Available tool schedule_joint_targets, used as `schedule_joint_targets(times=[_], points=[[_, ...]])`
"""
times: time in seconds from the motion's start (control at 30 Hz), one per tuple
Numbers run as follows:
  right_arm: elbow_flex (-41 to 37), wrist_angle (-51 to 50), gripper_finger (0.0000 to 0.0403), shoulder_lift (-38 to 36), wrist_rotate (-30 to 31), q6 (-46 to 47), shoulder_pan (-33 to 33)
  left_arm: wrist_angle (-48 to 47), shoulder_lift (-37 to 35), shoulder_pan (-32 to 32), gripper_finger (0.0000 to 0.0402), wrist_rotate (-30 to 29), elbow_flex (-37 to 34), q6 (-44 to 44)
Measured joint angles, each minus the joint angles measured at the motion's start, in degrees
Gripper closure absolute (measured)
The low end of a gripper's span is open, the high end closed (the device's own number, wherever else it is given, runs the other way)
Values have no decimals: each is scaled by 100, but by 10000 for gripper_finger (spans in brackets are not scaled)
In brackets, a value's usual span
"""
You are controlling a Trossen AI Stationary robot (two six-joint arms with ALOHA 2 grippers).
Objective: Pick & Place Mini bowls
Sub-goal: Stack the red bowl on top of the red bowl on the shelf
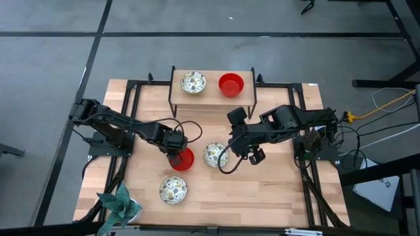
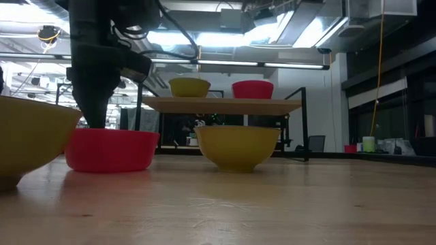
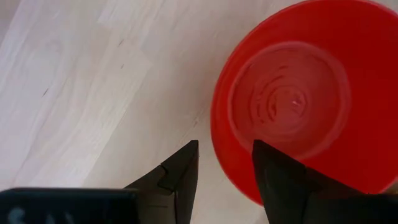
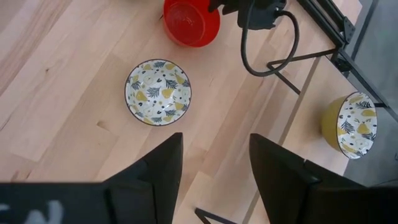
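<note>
A red bowl [image 1: 183, 159] stands on the table's middle; it also shows in the low view [image 2: 109, 150]. My left gripper [image 3: 225, 149] is open over this bowl's left rim [image 3: 219, 149]: one finger is outside the rim, the other is over the inside, and I see no touch. A patterned bowl [image 1: 214, 155], white inside and yellow outside, stands just right of the red bowl. My right gripper [image 1: 254, 156] is open and empty to its right, above the table; the right wrist view [image 4: 214, 140] shows the bowl [image 4: 158, 92] ahead of the fingers.
A raised wooden shelf [image 1: 211, 97] at the table's far side carries a patterned bowl [image 1: 193, 82] and a red bowl [image 1: 231, 84]. Another patterned bowl [image 1: 173, 190] stands near the front edge. A teal leafy object [image 1: 121, 203] sits at the front left corner.
</note>
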Motion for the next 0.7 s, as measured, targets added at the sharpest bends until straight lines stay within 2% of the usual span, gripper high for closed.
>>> schedule_joint_targets(times=[0.7], points=[[0, 0, 219, 0, 0, 24, 0, 131, 142, 110, 259, -20, 2, 43]])
